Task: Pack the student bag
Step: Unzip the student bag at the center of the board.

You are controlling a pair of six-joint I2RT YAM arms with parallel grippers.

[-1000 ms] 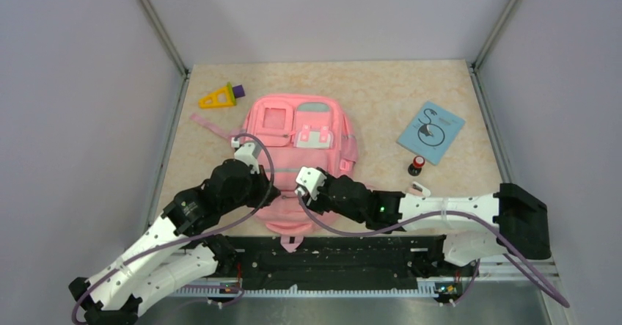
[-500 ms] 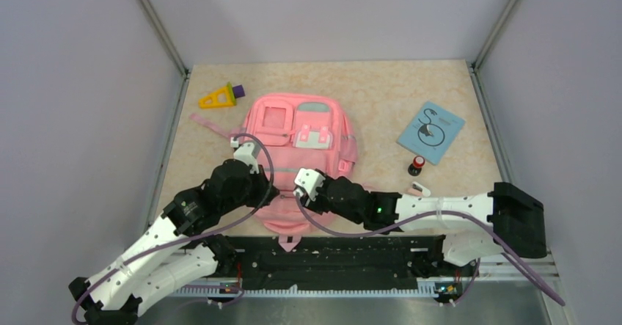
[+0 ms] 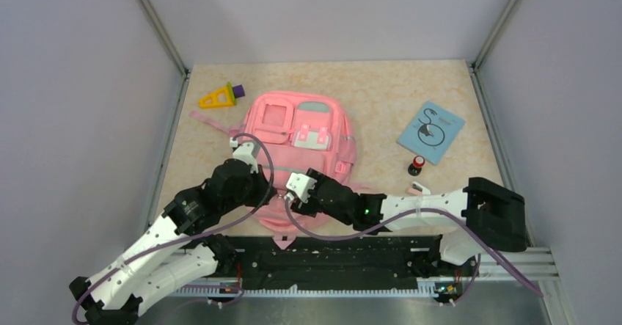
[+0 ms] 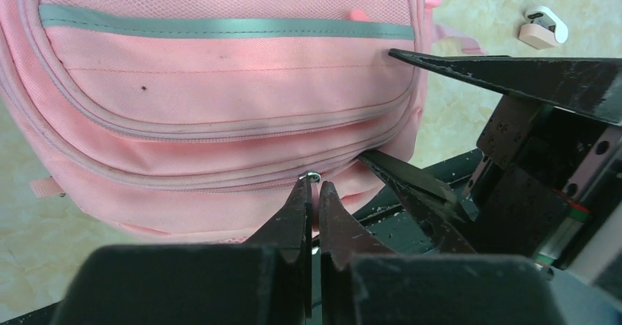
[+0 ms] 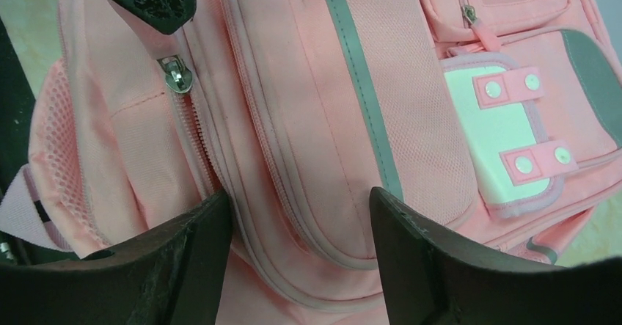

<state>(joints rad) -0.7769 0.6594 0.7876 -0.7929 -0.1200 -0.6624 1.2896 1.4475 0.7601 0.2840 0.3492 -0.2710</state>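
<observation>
The bag lies flat on the table. At the bag's near end the left tool is clenched on the zipper pull. The right tool straddles the bag, released. It should pin the fabric first, then the zipper can be drawn steadily.

The student bag lay in the middle of the counter. A triangular toy sat beside its far left corner. A booklet lay well to its right, with a small bottle and a small case in front of that. The left hand and right hand were at the bag's near end.
</observation>
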